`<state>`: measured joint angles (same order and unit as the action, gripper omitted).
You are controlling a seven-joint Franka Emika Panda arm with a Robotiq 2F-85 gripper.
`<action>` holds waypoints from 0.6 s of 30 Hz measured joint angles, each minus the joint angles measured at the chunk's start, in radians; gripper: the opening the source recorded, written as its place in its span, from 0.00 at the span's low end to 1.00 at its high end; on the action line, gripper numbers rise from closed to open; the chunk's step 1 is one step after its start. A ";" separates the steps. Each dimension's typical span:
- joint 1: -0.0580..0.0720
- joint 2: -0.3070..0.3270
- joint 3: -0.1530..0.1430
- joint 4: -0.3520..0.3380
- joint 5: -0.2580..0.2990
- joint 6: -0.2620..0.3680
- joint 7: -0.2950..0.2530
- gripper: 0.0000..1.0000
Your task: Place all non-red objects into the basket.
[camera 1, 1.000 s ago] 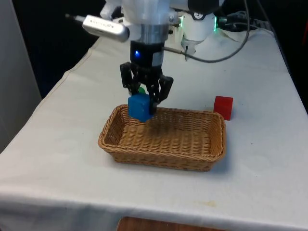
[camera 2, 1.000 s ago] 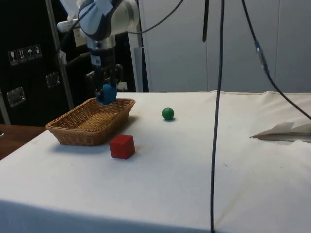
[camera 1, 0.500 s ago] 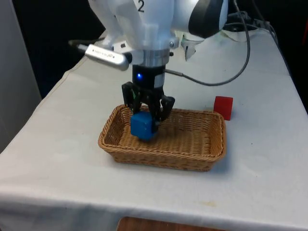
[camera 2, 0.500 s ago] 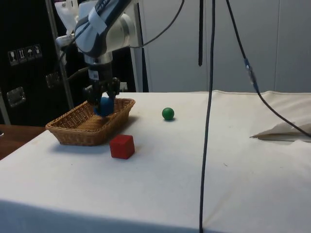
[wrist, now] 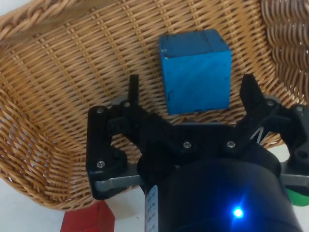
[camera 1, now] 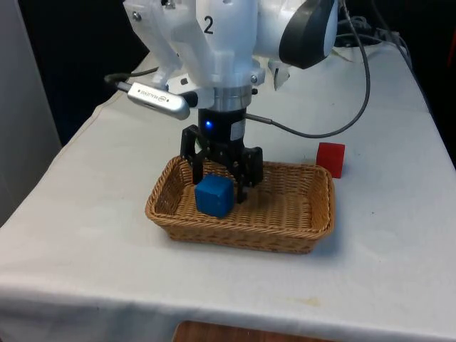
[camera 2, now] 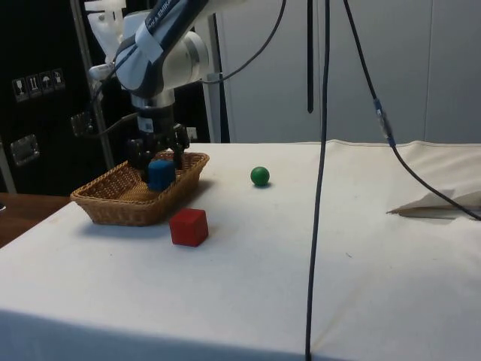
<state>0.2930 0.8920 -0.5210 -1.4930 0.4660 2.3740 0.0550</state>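
Gripper (camera 1: 221,187) is hanging spread wide over the blue cube (camera 1: 214,196), which is sitting free on the basket (camera 1: 285,214) floor nr its far-left corner, apparently just dropped. Green ball (camera 2: 260,176) is waiting mid-table; red cube (camera 1: 330,158), by basket's far-right corner, isn't for collecting.

Blue cube (camera 1: 214,196), tan woven basket (camera 1: 299,231), red cube (camera 1: 330,158)
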 measured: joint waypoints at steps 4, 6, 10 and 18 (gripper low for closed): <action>0.000 0.001 0.000 0.000 0.001 0.000 0.000 1.00; 0.000 0.001 -0.001 0.001 0.001 0.000 0.000 1.00; 0.003 -0.019 -0.010 -0.002 0.001 -0.015 -0.004 1.00; 0.015 -0.106 -0.017 -0.062 -0.031 -0.040 -0.014 1.00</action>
<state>0.3080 0.7860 -0.5380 -1.5550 0.4350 2.3340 0.0410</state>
